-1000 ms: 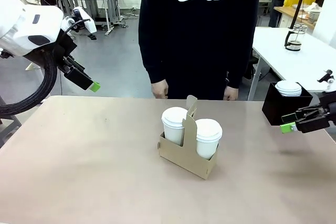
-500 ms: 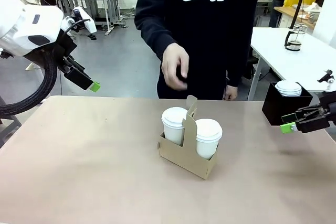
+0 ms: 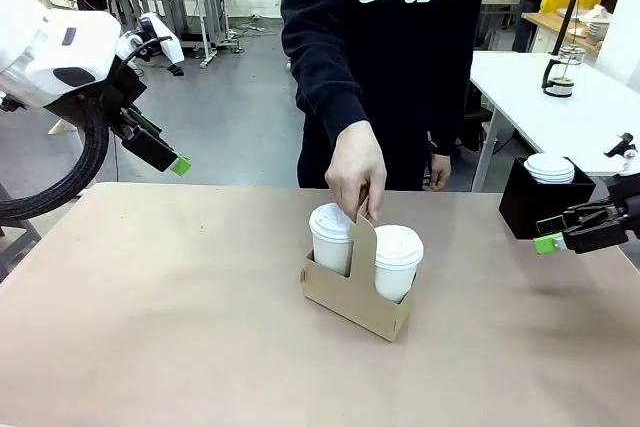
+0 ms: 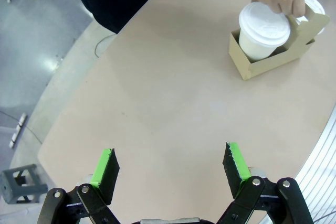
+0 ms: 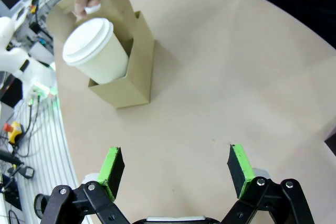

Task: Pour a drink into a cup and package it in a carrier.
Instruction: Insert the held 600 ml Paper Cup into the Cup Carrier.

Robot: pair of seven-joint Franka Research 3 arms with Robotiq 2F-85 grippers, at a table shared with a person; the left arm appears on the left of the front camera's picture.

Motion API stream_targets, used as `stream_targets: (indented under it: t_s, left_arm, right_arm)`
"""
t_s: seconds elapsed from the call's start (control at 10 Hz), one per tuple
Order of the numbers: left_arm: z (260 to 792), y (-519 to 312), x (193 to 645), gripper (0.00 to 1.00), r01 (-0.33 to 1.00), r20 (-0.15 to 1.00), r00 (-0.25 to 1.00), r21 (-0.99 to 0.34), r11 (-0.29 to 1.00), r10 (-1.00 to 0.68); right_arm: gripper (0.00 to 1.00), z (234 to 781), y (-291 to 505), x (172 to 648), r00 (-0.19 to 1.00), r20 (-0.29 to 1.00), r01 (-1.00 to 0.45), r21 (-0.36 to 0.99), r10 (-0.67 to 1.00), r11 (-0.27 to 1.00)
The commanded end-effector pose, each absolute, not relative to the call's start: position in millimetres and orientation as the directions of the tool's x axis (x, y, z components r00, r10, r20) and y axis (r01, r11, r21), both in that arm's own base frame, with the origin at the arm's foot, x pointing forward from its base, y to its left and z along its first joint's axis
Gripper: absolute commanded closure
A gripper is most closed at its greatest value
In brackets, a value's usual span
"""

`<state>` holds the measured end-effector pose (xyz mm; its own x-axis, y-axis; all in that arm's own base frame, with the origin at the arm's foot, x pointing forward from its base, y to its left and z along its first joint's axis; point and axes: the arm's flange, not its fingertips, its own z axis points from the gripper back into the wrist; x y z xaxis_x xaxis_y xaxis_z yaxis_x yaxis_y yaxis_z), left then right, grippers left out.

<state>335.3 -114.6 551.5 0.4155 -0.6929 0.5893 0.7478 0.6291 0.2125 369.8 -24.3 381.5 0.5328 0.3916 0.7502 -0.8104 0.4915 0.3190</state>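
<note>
The brown cardboard carrier (image 3: 355, 297) stands mid-table with two lidded white cups in it, one on the left (image 3: 331, 237) and one on the right (image 3: 397, 259). A person's hand (image 3: 357, 172) pinches the top of its centre handle. My left gripper (image 3: 165, 155) hangs open above the table's far left, well away from the carrier (image 4: 268, 59) and nearer cup (image 4: 262, 30); nothing lies between the left gripper's (image 4: 169, 163) pads. My right gripper (image 3: 560, 232) hovers open at the right edge, and the right gripper (image 5: 174, 165) is likewise apart from the carrier (image 5: 131, 72) and cup (image 5: 97, 51). The drink is hidden under the lids.
A black square box (image 3: 535, 209) holding a stack of white lids (image 3: 550, 167) sits at the table's right, just behind my right gripper. A glass pitcher (image 3: 560, 72) stands on a white side table beyond. The person stands at the far edge.
The person's hand has come from their side onto the carrier's handle. Both arms and the cups have stayed still.
</note>
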Motion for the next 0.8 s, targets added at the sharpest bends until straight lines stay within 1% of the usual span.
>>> stream_targets:
  t_s: [0.0,0.7]
  left_arm:
    - [552.3,-115.1,334.7,0.0,0.736,0.587,0.428,0.215,0.642,-0.687]
    - [552.3,-115.1,334.7,0.0,0.736,0.587,0.428,0.215,0.642,-0.687]
  right_arm:
    - [0.0,379.5,-24.9,371.1,0.515,0.767,-0.819,0.308,0.384,0.484]
    - [0.0,379.5,-24.9,371.1,0.515,0.767,-0.819,0.308,0.384,0.484]
